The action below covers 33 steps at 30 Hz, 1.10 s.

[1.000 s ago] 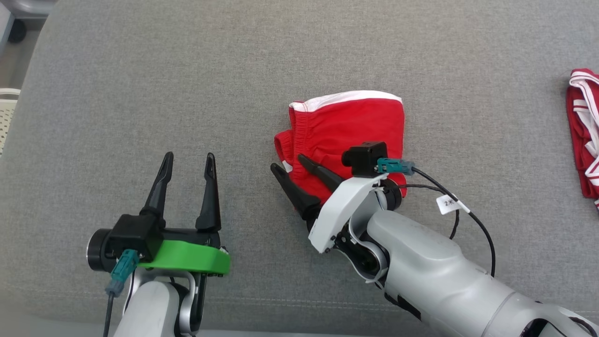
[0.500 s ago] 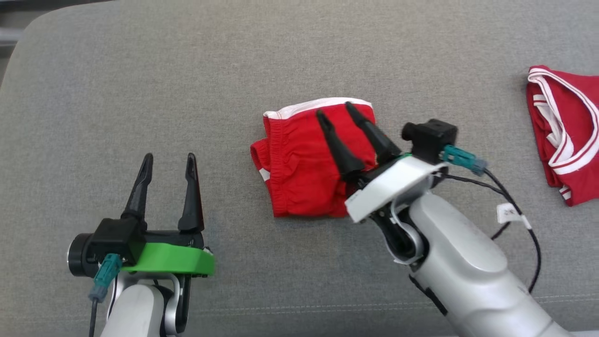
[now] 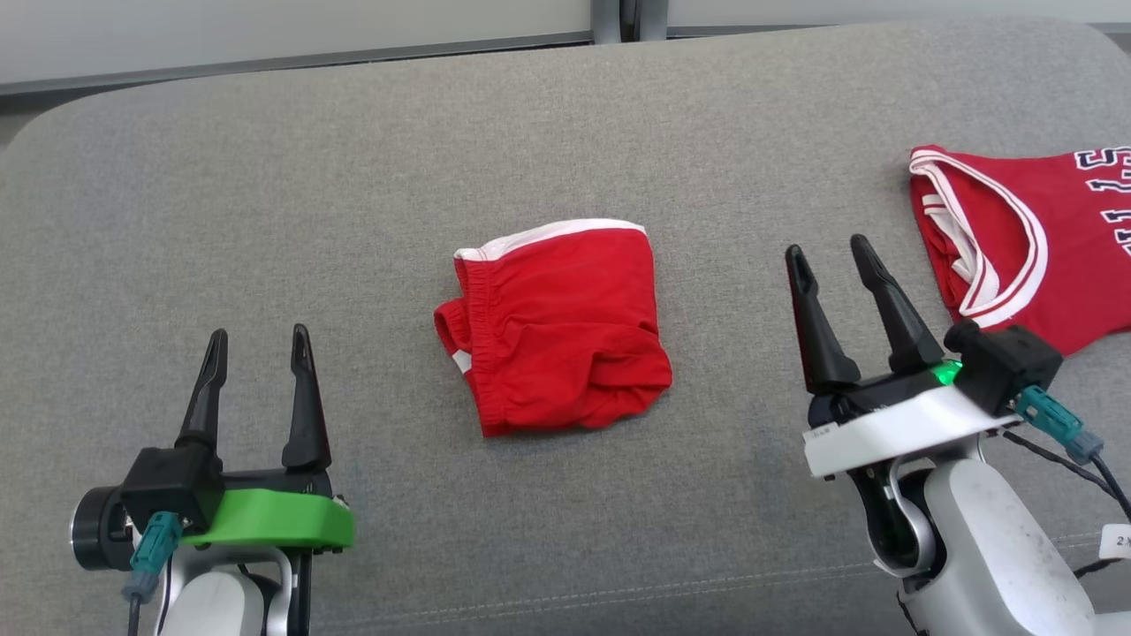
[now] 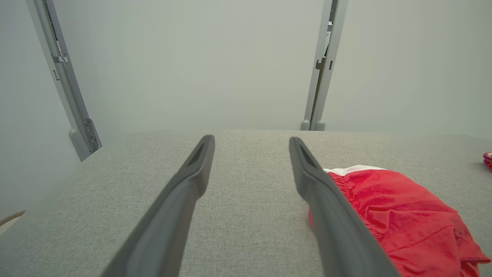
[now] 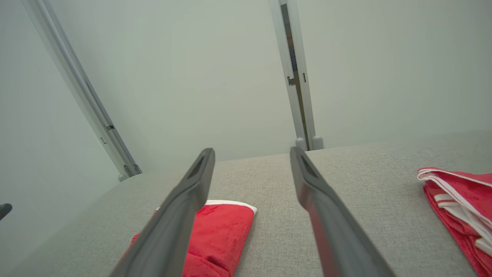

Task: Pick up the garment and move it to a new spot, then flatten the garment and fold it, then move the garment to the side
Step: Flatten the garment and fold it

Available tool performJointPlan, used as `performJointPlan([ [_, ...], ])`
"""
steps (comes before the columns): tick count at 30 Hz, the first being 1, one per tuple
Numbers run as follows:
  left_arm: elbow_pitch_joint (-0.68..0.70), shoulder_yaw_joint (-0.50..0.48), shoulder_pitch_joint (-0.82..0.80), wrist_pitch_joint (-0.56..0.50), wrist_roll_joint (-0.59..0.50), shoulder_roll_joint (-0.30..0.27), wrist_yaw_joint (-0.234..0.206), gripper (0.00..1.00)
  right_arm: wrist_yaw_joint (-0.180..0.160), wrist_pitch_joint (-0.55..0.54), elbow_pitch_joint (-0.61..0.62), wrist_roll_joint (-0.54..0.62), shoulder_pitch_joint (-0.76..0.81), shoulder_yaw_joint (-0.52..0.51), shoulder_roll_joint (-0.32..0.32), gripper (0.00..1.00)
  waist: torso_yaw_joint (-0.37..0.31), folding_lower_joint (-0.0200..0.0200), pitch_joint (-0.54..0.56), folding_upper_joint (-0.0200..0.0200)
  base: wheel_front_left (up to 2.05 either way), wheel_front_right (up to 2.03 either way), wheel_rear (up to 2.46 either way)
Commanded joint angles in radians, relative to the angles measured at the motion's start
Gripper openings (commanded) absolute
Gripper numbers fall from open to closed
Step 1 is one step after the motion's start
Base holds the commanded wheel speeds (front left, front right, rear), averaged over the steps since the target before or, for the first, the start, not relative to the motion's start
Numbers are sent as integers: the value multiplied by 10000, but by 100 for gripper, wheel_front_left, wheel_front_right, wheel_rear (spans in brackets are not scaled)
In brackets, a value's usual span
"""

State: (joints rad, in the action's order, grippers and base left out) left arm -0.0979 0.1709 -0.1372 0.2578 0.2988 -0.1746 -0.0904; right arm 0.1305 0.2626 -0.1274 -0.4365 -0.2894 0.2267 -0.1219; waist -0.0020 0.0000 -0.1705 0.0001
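The folded red garment point(image 3: 557, 327) lies mid-cushion between the two hands, at 3 o'clock from the left hand point(image 3: 258, 334) and about 9 o'clock from the right hand point(image 3: 827, 247). Both hands stand wide and hold nothing. The left looks slightly nearer, though it is close. The bundle is near square, waistband edge running 12 to 6. The grey cushion point(image 3: 265, 177) is bare toward 9 o'clock; a red jersey point(image 3: 1016, 238) occupies 3 o'clock.

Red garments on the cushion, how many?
2. Folded shorts at the centre; a jersey at the far right, cut off by the frame edge. More may lie out of view.
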Motion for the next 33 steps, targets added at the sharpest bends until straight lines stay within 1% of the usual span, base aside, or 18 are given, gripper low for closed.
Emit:
performJointPlan([
  [1,72,-34,179,20,48,-109,-87,100,2,23,140,222,314,-155,-101,100,-159,0,278,-1,0,0,0],
  [7,171,-12,647,-51,83,-196,-162,100,0,23,485,805,1194,-405,-235,100,-262,0,579,-1,0,0,0],
  [14,185,2,1073,-89,183,-160,-293,100,2,23,690,1144,2149,-695,-143,100,-309,0,810,-1,0,0,0],
  [18,191,-49,1185,-69,252,-146,-330,100,0,23,751,1183,2351,-750,-80,100,-314,0,871,-1,0,0,0],
  [28,67,57,1460,-23,344,-169,-263,100,0,-154,864,1286,2730,-901,49,100,-154,0,1248,-1,0,0,0],
  [33,44,107,1407,-9,362,-151,-239,100,0,-212,932,1283,2777,-882,70,100,-116,0,1228,-1,0,0,0],
])
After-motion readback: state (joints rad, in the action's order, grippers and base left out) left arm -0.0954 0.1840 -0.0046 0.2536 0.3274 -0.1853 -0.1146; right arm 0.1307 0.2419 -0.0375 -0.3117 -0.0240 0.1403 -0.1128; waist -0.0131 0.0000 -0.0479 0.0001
